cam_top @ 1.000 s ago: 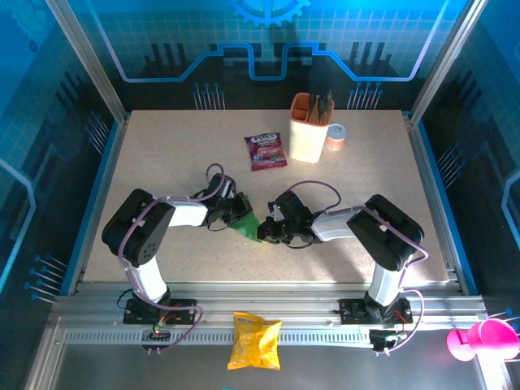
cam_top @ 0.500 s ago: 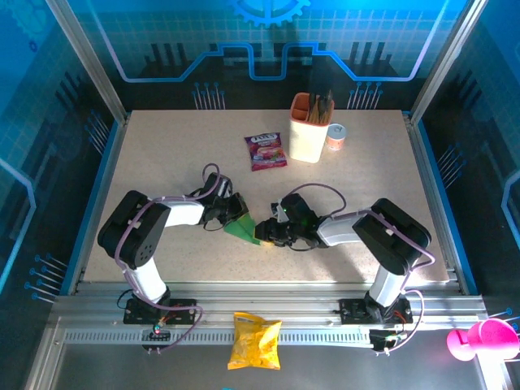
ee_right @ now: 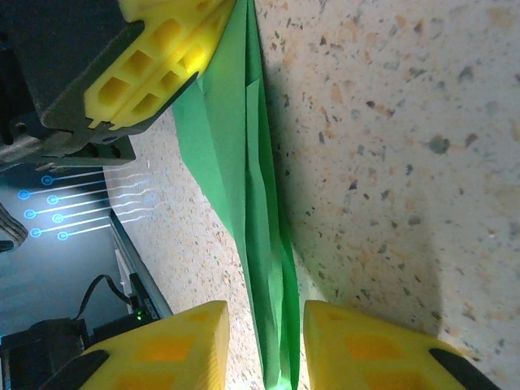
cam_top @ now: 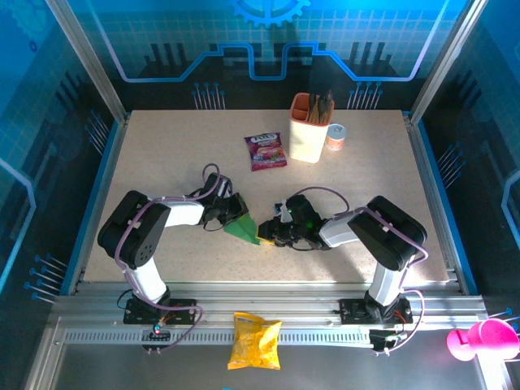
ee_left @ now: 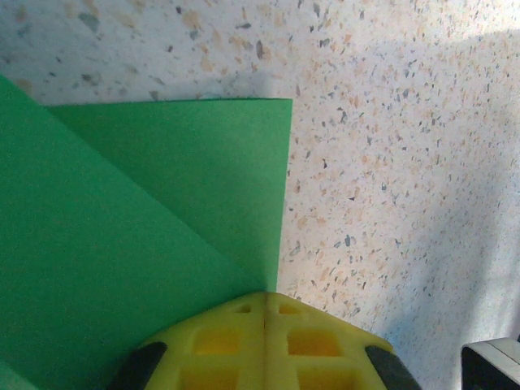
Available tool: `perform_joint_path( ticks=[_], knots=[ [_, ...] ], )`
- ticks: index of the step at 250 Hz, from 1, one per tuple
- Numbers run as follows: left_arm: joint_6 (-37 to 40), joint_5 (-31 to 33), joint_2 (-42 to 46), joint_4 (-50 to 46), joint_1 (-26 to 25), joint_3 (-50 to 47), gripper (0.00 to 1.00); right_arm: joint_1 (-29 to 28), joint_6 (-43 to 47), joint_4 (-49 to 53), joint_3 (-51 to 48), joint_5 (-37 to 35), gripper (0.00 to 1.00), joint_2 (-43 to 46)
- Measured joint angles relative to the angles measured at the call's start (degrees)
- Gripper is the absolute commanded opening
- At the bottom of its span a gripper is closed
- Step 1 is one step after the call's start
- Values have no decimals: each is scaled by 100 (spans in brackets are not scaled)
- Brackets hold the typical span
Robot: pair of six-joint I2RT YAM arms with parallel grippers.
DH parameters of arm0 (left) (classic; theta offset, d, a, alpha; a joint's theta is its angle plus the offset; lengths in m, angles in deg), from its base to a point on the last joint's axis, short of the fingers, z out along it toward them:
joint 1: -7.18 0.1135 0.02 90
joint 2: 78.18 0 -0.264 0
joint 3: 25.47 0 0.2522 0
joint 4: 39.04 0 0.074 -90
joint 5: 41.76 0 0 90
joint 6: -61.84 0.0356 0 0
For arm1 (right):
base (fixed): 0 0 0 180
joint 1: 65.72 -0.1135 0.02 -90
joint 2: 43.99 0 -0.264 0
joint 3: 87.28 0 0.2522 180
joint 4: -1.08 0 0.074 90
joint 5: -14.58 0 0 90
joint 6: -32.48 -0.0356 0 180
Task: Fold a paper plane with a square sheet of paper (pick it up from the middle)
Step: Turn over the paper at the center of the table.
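- The left arm (cam_top: 154,223) lies low over the left half of the table (cam_top: 162,154) and reaches in toward the middle
- The left end effector (cam_top: 234,216) is clenched on the square sheet of paper (cam_top: 244,228); in the left wrist view its yellow fingers (ee_left: 219,341) meet with no gap, and the green sheet runs in under their tips
- The square sheet of paper sits on the table near the middle, toward the front edge, between the two end effectors; it is folded, with a diagonal crease laying one layer over another in the left wrist view
- In the right wrist view the paper appears edge-on as a narrow green band of stacked layers running along the table from the left end effector's fingers
- A yellow crisp bag (cam_top: 254,340) rests on the metal rail in front of the table, between the two arm bases
- A purple snack sachet (cam_top: 266,151) lies flat farther back on the table, well apart from the paper
- The right end effector (cam_top: 273,236) is released; its two yellow fingers (ee_right: 162,349) stand apart with the paper's folded edge in the gap between them, closer to one finger
- A cream holder (cam_top: 308,134) with dark sticks stands upright at the back, with a small can (cam_top: 335,136) just beside it on the right
- The right arm (cam_top: 382,231) bends in from the right
- A pink object (cam_top: 479,339) sits off the table at the front right corner
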Motion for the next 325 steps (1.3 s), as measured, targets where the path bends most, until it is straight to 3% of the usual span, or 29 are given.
perform_joint_path(
  ticks=[150,248,284,325],
  knots=[
    [2,-17,0,48,28,-26,0,-55,-37,-330,33,55,0,-323],
    [33,-173,0,-4,90,-26,0,-33,-83,-748,-247,26,0,-271],
    [90,-273,63,-179,229,-24,0,227,20,-310,-485,2,0,345],
    [133,-199,282,-374,702,-24,6,485,595,1346,-426,-153,0,1910]
  ],
)
